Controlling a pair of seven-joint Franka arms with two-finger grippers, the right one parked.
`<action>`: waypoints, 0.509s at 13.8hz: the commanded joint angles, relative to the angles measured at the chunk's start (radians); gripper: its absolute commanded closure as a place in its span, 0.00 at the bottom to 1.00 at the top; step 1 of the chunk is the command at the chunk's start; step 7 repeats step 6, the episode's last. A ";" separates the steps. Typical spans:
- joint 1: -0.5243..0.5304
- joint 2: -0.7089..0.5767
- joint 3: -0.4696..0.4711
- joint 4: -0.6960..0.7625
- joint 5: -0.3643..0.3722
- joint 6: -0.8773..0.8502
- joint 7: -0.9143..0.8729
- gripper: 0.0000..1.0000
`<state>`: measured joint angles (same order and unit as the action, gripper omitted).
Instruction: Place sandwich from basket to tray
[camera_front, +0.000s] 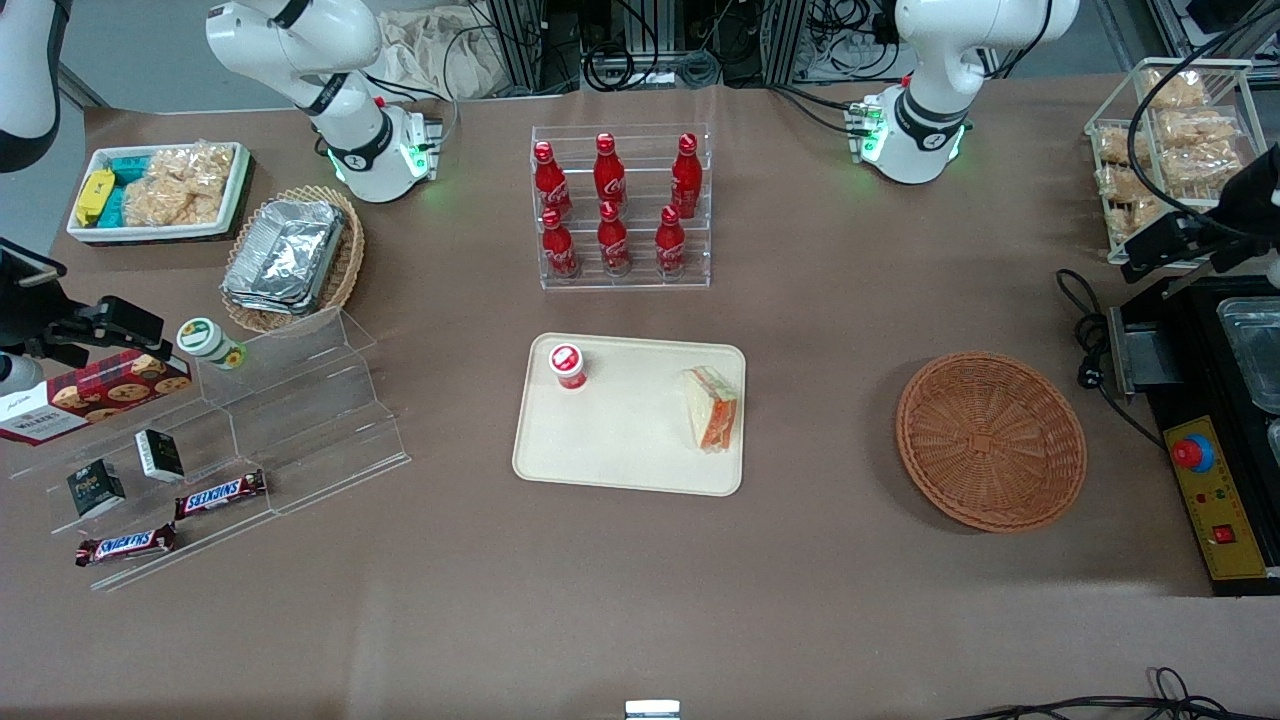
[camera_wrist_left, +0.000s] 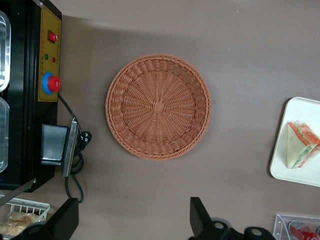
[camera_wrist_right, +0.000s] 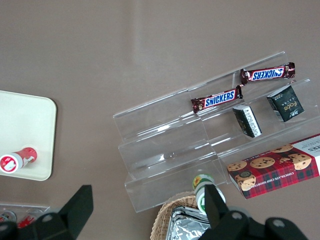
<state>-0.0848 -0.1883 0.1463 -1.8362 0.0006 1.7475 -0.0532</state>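
Wrapped in clear film, sandwich (camera_front: 711, 408) lying on tray (camera_front: 620, 440), at the edge nearest basket (camera_front: 990, 440), orange-red and green filling showing at its cut side. Also on tray: 1 small red-capped bottle (camera_front: 567, 365), well apart from sandwich. Reddish-brown wicker basket bare inside, resting on brown surface (camera_front: 640, 600) toward the working arm's end, apart from tray. Pincer (camera_wrist_left: 135, 220) hanging high above the surface near basket, both black fingers (camera_wrist_left: 199, 216) spread wide, gripping nothing. Farther from the front camera than tray, clear rack (camera_front: 620, 205) with 6 red bottles.
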 joint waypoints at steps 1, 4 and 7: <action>-0.004 -0.045 0.006 -0.055 -0.013 0.026 0.010 0.00; -0.004 -0.037 -0.004 -0.044 0.007 0.024 0.009 0.00; -0.006 -0.031 -0.008 -0.037 0.007 0.023 0.015 0.00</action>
